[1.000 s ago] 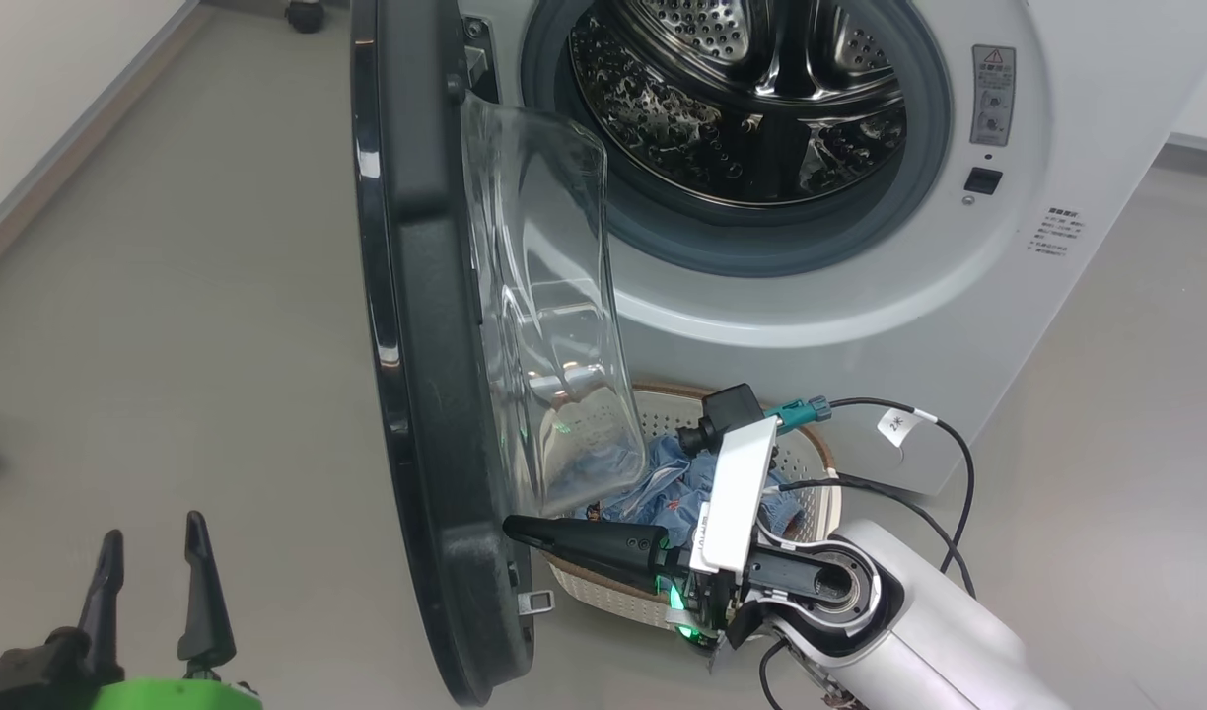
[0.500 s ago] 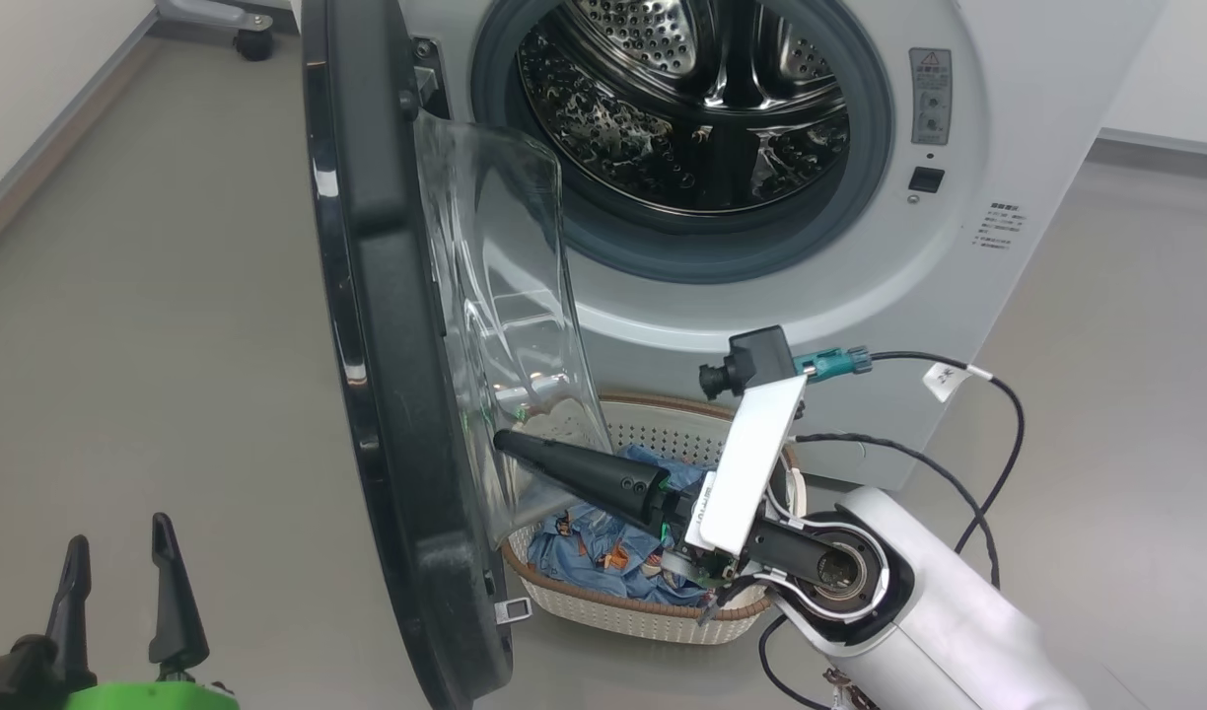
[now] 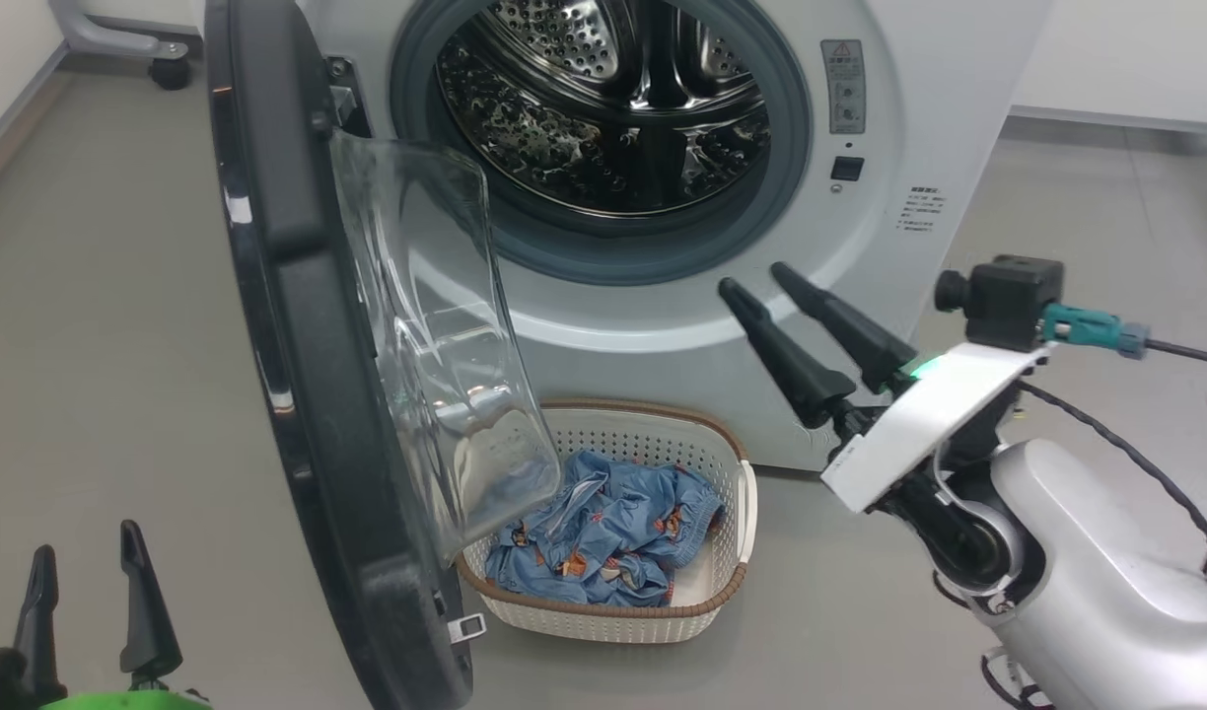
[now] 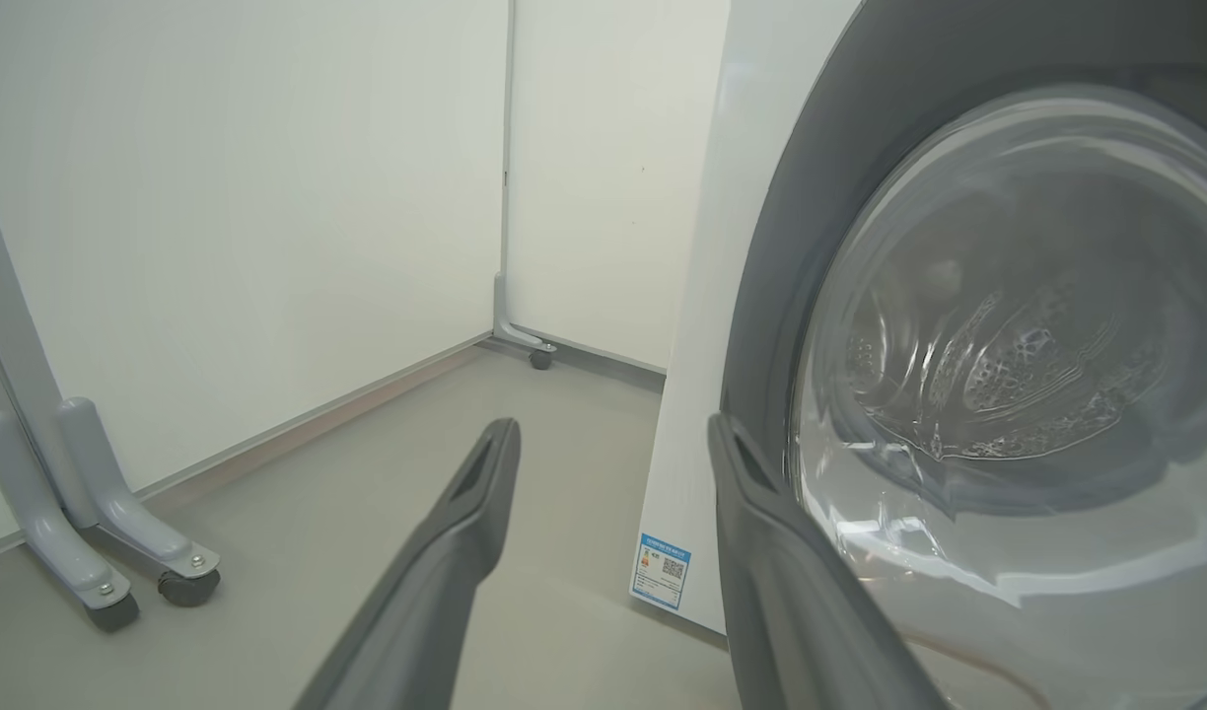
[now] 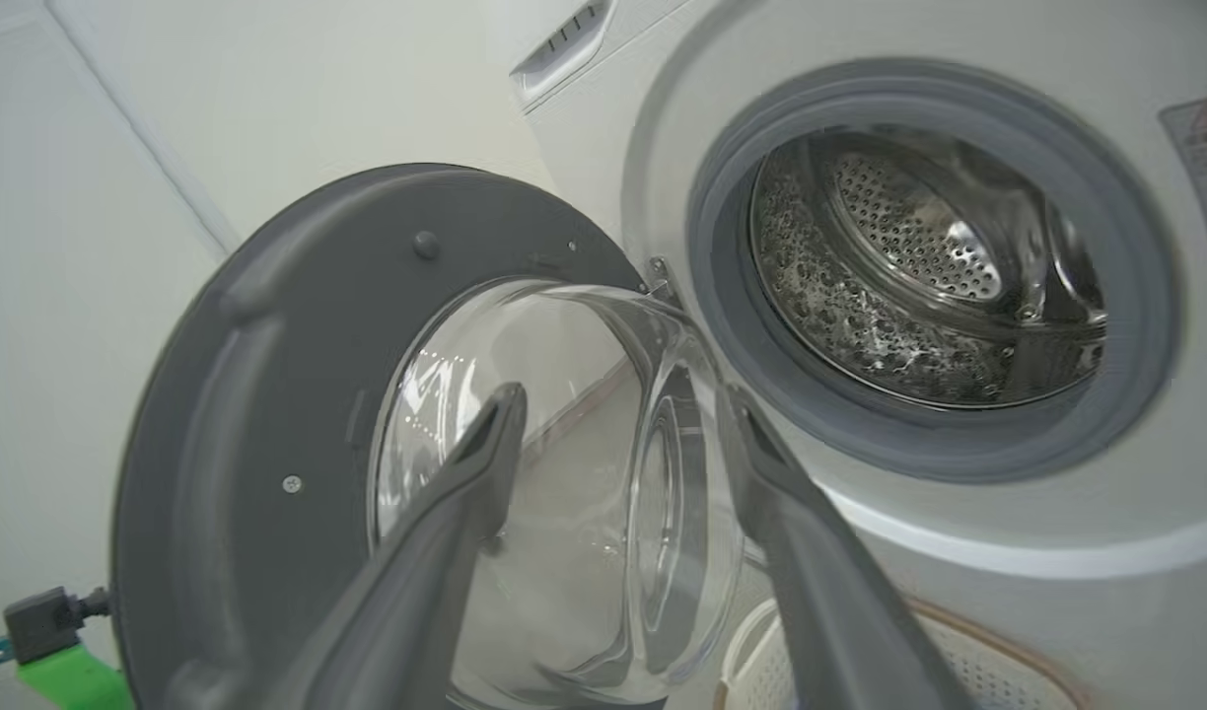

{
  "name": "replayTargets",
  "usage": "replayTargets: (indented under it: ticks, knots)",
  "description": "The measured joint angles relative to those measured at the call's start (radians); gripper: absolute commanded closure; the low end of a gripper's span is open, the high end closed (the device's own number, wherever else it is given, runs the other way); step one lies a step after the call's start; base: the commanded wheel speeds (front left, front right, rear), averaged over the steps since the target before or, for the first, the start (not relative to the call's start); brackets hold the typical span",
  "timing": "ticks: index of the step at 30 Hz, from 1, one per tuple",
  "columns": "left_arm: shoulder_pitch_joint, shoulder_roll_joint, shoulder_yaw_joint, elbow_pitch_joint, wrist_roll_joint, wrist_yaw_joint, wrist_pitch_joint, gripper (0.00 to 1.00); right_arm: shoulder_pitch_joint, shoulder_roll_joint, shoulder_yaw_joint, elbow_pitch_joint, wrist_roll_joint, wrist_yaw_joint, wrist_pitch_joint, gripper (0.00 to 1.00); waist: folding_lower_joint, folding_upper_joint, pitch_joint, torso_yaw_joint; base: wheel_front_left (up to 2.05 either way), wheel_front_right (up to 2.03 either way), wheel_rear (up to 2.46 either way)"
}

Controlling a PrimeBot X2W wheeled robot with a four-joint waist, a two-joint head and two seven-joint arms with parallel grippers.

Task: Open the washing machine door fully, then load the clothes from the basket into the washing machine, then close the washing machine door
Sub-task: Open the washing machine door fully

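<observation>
1. Two grippers, both spread wide, both empty. Left gripper (image 3: 85,540) hangs low on the outer side of the door (image 3: 298,325). Right gripper (image 3: 753,277) is up in front of the washer (image 3: 663,335), fingers aimed up-left toward the drum (image 3: 603,108), touching nothing.
2. Door's swung out roughly square to the washer front, w/ its glass bowl (image 3: 436,325) bulging toward the basket side. Can't say for sure that counts as "fully" open, but imo the drum mouth is clear enough to load.
3. Clothes (image 3: 603,537) = blue bundle lying in the basket (image 3: 737,513), which sits on the floor (image 3: 120,296) just in front of the washer, below the drum. Loading not begun afaict.
4. Key bit for the next move: the bundle lies below and to the left of the right gripper, so it's a reach down + inward w/ the fingers turned to point down. Basket's long side runs along the washer front, and its left end is tucked under the glass bowl.
5. Right arm is def nearer. The left one has the door standing between it and the basket.
6. Risk imo: clipping the glass bowl on the way down, so go for the right half of the bundle.
</observation>
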State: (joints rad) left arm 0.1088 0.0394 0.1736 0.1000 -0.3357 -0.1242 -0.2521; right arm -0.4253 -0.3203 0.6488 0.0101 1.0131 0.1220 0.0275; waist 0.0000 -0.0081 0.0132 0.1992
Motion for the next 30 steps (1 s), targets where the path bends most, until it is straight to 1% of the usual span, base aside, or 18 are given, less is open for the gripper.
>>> replayTargets:
  ticks: [5, 11, 13, 15, 18, 19, 20, 21, 22, 23, 26, 30]
  knots:
    - [0.012, -0.001, 0.024, -0.007, 0.002, 0.000, 0.000, 0.00, 0.034, -0.066, -0.001, 0.052, -0.156, 0.000, -0.165, 0.00, 0.0000, 0.0000, 0.004, -0.036, 0.00, 0.00, 0.00]
    - [0.019, -0.001, 0.031, -0.008, 0.010, 0.000, 0.000, 0.00, 0.124, -0.080, -0.034, 0.133, -0.236, -0.004, -0.321, 0.00, 0.0000, 0.0000, 0.005, -0.081, 0.00, 0.00, 0.00]
    - [0.020, -0.001, 0.028, -0.007, 0.010, 0.000, 0.000, 0.00, 0.147, -0.091, -0.045, 0.152, -0.265, -0.024, -0.315, 0.00, 0.0000, 0.0000, 0.005, -0.095, 0.00, 0.00, 0.00]
    - [0.020, -0.001, 0.014, -0.005, 0.010, 0.000, 0.000, 0.00, 0.168, -0.111, -0.065, 0.167, -0.312, -0.052, -0.306, 0.00, 0.0000, 0.0000, 0.004, -0.105, 0.00, 0.00, 0.00]
    - [0.020, -0.002, 0.009, -0.003, 0.010, 0.000, 0.000, 0.00, 0.205, -0.116, -0.109, 0.182, -0.332, -0.091, -0.298, 0.00, 0.0000, 0.0000, 0.002, -0.110, 0.00, 0.00, 0.00]
    - [0.020, -0.002, 0.009, -0.003, 0.010, 0.000, 0.000, 0.00, 0.205, -0.116, -0.109, 0.182, -0.332, -0.091, -0.298, 0.00, 0.0000, 0.0000, 0.002, -0.110, 0.00, 0.00, 0.00]
    - [0.020, -0.002, 0.010, -0.002, 0.010, 0.000, 0.000, 0.00, 0.218, -0.115, -0.120, 0.185, -0.341, -0.100, -0.296, 0.00, 0.0000, 0.0000, 0.001, -0.111, 0.00, 0.00, 0.00]
    - [0.020, -0.002, 0.011, 0.000, 0.010, 0.000, 0.000, 0.00, 0.232, -0.111, -0.138, 0.184, -0.351, -0.111, -0.293, 0.00, 0.0000, 0.0000, 0.000, -0.111, 0.00, 0.00, 0.00]
    - [0.020, -0.002, 0.012, 0.001, 0.010, 0.000, 0.000, 0.00, 0.253, -0.086, -0.199, 0.161, -0.386, -0.136, -0.288, 0.00, 0.0000, 0.0000, -0.001, -0.113, 0.00, 0.00, 0.00]
    - [0.020, -0.002, 0.012, 0.001, 0.010, 0.000, 0.000, 0.00, 0.253, -0.086, -0.199, 0.161, -0.386, -0.136, -0.288, 0.00, 0.0000, 0.0000, -0.001, -0.113, 0.00, 0.00, 0.00]
    - [0.021, -0.002, 0.013, 0.010, 0.011, 0.000, 0.000, 0.00, 0.278, -0.064, -0.269, 0.130, -0.434, -0.165, -0.288, 0.00, 0.0001, 0.0000, -0.007, -0.113, 0.00, 0.00, 0.00]
    - [0.035, -0.002, 0.015, 0.012, 0.019, 0.000, 0.000, 0.00, 0.374, -0.040, -0.322, 0.118, -0.471, -0.195, -0.287, 0.00, 0.0000, 0.0000, -0.016, -0.113, 0.00, 0.00, 0.00]
